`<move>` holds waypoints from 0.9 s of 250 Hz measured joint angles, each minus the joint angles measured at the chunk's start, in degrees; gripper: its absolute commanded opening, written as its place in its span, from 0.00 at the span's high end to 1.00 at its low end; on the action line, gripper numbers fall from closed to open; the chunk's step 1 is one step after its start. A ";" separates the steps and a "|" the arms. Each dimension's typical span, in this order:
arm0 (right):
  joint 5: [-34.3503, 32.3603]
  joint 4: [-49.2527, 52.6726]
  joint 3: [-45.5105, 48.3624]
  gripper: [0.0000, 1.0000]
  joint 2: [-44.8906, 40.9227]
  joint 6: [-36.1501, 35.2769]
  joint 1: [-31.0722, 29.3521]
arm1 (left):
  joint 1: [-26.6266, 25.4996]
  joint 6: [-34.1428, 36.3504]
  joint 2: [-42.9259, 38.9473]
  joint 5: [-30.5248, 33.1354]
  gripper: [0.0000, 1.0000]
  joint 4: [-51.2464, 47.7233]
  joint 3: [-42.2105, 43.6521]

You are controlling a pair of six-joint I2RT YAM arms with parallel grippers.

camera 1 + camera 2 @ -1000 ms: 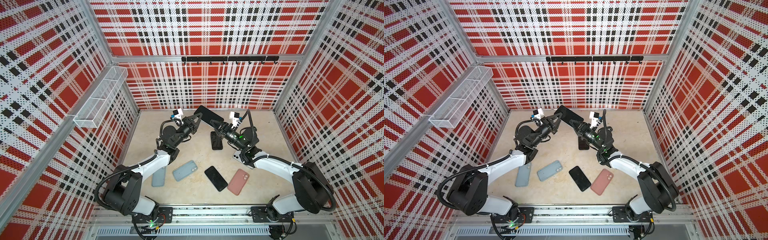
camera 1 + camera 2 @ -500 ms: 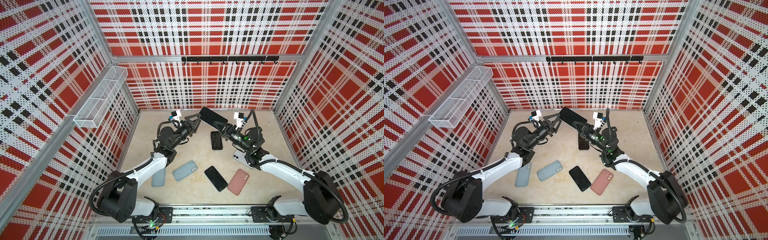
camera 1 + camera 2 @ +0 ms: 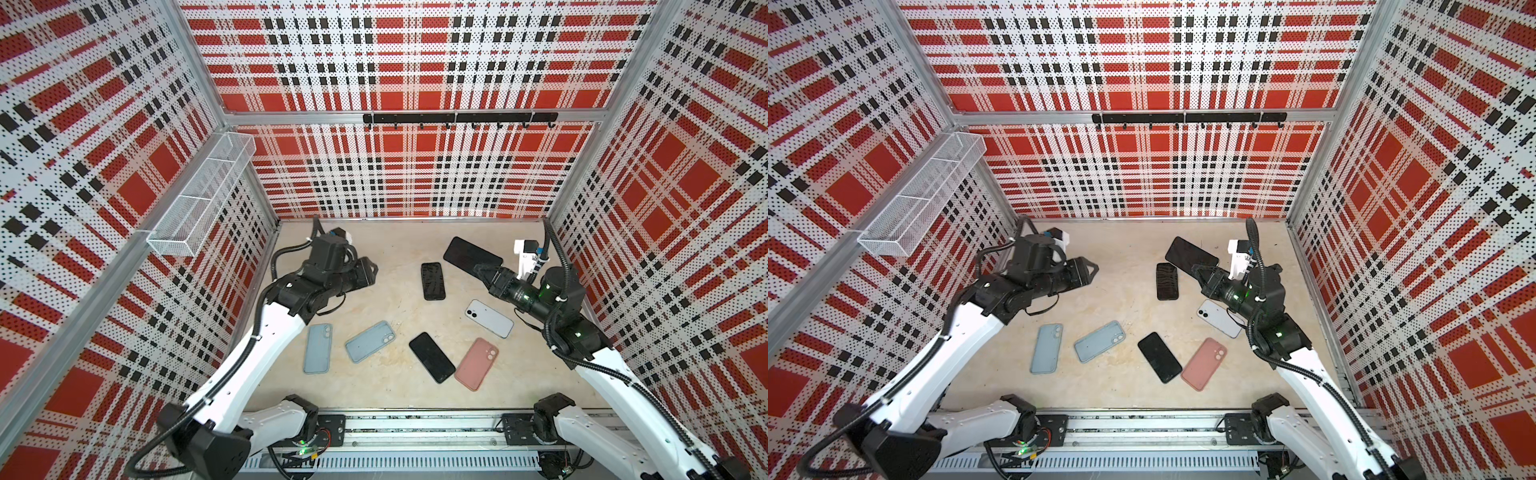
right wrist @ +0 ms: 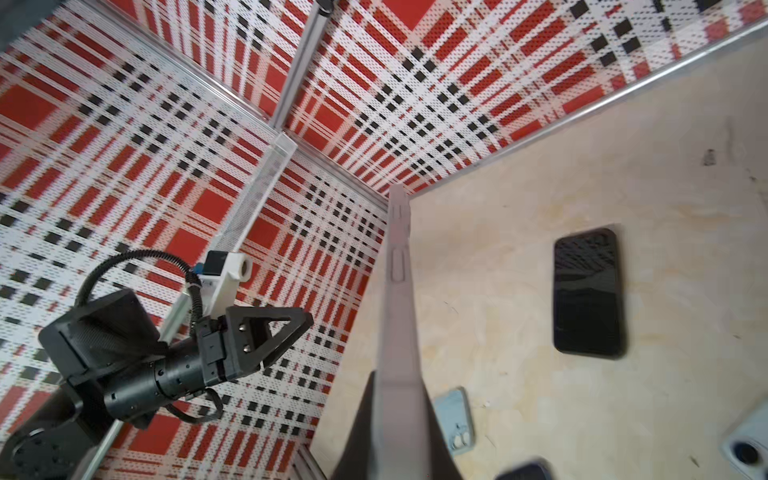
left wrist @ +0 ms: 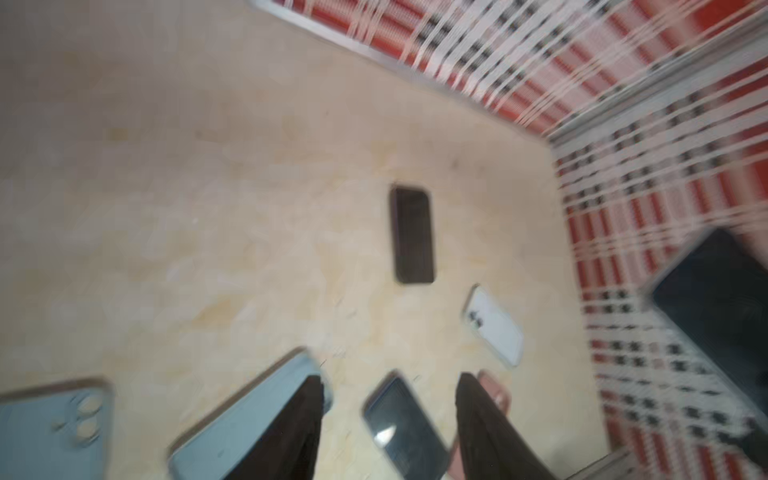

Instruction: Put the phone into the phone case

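Phone (image 3: 471,257) is clamped aloft in the right pincer (image 3: 483,272).

- Left gripper (image 3: 371,271): has let go of the phone (image 3: 469,254); jaws apart, drawn back leftward.
- Right gripper (image 3: 478,271): alone has carried the phone rightward.
- White phone (image 3: 489,318): now uncovered on the surface (image 3: 395,249).

Four phones (image 3: 431,356), perhaps, three loose cases (image 3: 370,341)

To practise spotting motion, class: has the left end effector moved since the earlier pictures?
Yes. In a top view, the left end effector has drawn back to the left, away from the far black phone, which the right gripper has carried rightward.
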State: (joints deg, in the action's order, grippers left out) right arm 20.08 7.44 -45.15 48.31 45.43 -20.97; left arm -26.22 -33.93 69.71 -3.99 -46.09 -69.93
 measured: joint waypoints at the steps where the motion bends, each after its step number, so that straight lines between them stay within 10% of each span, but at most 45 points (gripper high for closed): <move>1: 0.00 0.22 0.00 1.00 -0.07 -0.11 0.04 | -0.04 0.00 0.17 0.00 0.44 -0.22 0.11; 130: 0.48 6.73 4.04 1.00 -2.89 -5.84 0.76 | -7.61 -34.84 10.80 -5.01 0.28 2.62 20.09; 225: 1.73 6.03 6.21 1.00 -4.26 -6.69 0.76 | -5.90 -61.79 2.75 4.98 0.30 9.81 26.18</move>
State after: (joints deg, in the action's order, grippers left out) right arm 21.80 13.47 -38.94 44.05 38.74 -20.21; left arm -32.12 -95.72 72.47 0.99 -36.27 -43.75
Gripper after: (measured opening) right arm 0.100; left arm 0.709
